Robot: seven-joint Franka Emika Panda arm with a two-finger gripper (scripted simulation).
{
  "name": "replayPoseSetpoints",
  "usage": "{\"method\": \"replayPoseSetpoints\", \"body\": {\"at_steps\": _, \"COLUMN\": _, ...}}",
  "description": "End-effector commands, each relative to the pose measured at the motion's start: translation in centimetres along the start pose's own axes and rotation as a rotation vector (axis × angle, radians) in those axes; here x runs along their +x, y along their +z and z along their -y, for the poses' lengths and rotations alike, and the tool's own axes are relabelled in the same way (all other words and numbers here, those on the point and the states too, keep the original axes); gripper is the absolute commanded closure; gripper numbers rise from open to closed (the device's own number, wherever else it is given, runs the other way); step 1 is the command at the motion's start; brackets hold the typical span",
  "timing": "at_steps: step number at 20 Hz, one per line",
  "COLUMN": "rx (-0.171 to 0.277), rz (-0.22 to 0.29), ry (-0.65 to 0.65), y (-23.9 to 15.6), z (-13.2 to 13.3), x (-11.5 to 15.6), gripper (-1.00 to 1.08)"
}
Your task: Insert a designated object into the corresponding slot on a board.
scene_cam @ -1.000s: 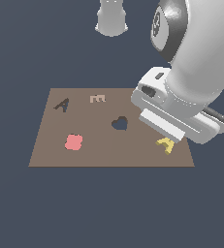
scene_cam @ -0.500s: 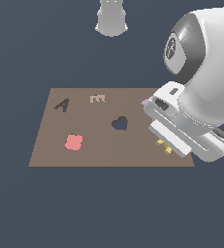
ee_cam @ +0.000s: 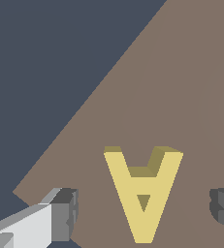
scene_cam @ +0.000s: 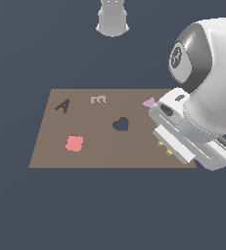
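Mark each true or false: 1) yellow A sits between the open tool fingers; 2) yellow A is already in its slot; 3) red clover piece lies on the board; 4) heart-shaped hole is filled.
1) True. The yellow A lies between the fingers of the tool, untouched.
2) False. The A-shaped slot is empty, far across the board.
3) True. The red clover piece rests there.
4) False. The heart-shaped hole is empty.

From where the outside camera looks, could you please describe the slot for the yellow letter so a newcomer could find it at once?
Start at the flat brown board and go to its far corner on the exterior view's left. The slot is the dark A-shaped recess there, beside a small pale letter piece. Unlike the dark heart-shaped hole mid-board, it has a letter's outline.
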State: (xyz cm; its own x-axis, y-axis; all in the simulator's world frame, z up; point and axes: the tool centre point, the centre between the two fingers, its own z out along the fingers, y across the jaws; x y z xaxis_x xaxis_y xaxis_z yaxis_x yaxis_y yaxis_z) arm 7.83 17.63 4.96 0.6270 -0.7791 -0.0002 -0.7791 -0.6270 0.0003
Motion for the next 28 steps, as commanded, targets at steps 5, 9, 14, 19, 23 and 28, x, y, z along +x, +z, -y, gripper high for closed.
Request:
{"method": "replayPoseSetpoints", "body": {"at_steps": 5, "rx": 0.0, "rz": 0.0, "ry": 0.0, "y": 0.1, "z": 0.0, "x": 0.0, "gripper": -0.92}}
{"method": "replayPoseSetpoints", "body": {"at_steps": 9, "rx": 0.0, "rz": 0.0, "ry": 0.0, "y": 1.3, "z": 0.0, "x": 0.0, "gripper": -0.92}}
{"method": "replayPoseSetpoints", "body": {"at_steps": 14, "rx": 0.0, "rz": 0.0, "ry": 0.0, "y": 2.0, "z": 0.0, "x": 0.0, "gripper": 1.08}}
{"method": "replayPoseSetpoints", "body": {"at_steps": 19, "rx": 0.0, "rz": 0.0, "ry": 0.0, "y": 2.0, "z": 0.0, "x": 0.0, "gripper": 1.08}}
{"method": "replayPoseSetpoints", "body": {"at_steps": 23, "rx": 0.0, "rz": 0.0, "ry": 0.0, "y": 2.0, "z": 0.0, "x": 0.0, "gripper": 1.08}}
{"method": "replayPoseSetpoints", "body": {"at_steps": 28, "rx": 0.0, "rz": 0.0, "ry": -0.001, "y": 2.0, "z": -0.1, "x": 0.1, "gripper": 1.08}}
